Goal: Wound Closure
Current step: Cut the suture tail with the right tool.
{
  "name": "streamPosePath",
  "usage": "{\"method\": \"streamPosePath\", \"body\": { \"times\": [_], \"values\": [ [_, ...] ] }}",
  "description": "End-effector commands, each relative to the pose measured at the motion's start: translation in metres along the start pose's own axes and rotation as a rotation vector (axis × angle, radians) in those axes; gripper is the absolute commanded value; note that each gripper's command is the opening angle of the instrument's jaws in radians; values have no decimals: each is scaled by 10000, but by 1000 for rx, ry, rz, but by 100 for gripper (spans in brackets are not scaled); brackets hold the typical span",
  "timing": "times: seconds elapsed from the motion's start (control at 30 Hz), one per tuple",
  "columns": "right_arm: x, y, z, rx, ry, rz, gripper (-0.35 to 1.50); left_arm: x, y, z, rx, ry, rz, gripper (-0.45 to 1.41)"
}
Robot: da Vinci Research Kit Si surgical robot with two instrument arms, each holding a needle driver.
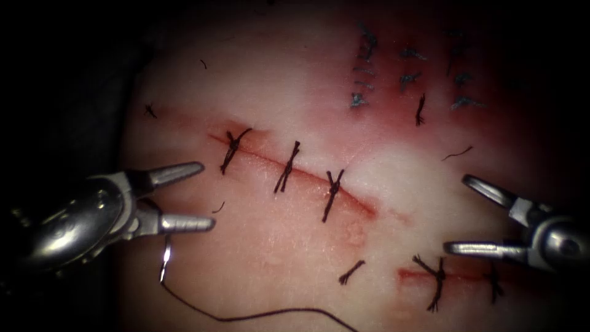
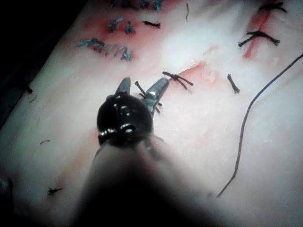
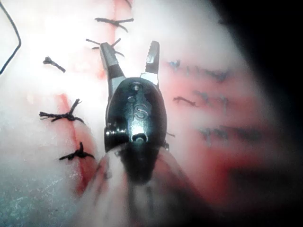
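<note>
Both needle drivers hover empty over the tissue [image 1: 295, 246] in the endoscope view. At the left, the left arm's tool [image 1: 206, 195] holds its jaws spread wide with nothing between them, just left of the long cut [image 1: 356, 200], which runs slanting down to the right and carries three dark stitches [image 1: 287, 167]. At the right, the right arm's tool [image 1: 458, 215] is likewise splayed and grips nothing, above a shorter cut [image 1: 418, 273] crossed by two more knots. The needle [image 1: 165, 261] lies free on the tissue surface just below the left tool's lower jaw, left of the cut, not driven into the tissue. Its dark thread [image 1: 246, 316] trails down and to the right along the surface. Short cut ends of thread [image 1: 351, 272] lie scattered nearby, and red fluid [image 1: 393, 117] stains the area around the older blue stitches [image 1: 362, 74].

From the left wrist, the left tool [image 2: 143, 86] shows both jaws apart over a stitch [image 2: 177, 79], with the thread [image 2: 246, 123] curving across pale tissue [image 2: 189, 137] well to its side.

From the right wrist, the right tool [image 3: 129, 51] stands open and empty beside the short cut [image 3: 71, 123], near its knotted stitches [image 3: 60, 115], with tissue [image 3: 38, 179] stained red beneath.
</note>
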Motion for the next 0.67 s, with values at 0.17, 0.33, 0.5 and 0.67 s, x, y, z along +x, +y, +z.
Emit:
{"method": "streamPosePath", "body": {
  "times": [0.17, 0.33, 0.5, 0.67],
  "values": [
    [9, 11, 16, 13, -19, 12, 125, 6, -15, -2, 7, -9, 7, 69],
    [16, 16, 25, 25, -33, 23, 125, 4, -16, -9, 27, -28, 9, 69],
    [16, 17, 29, 25, -30, 24, 123, 0, -13, -11, 29, -32, 13, 69],
    [17, 14, 27, 27, -28, 17, 121, -1, -12, -11, 32, -34, 15, 69]
  ]
}}
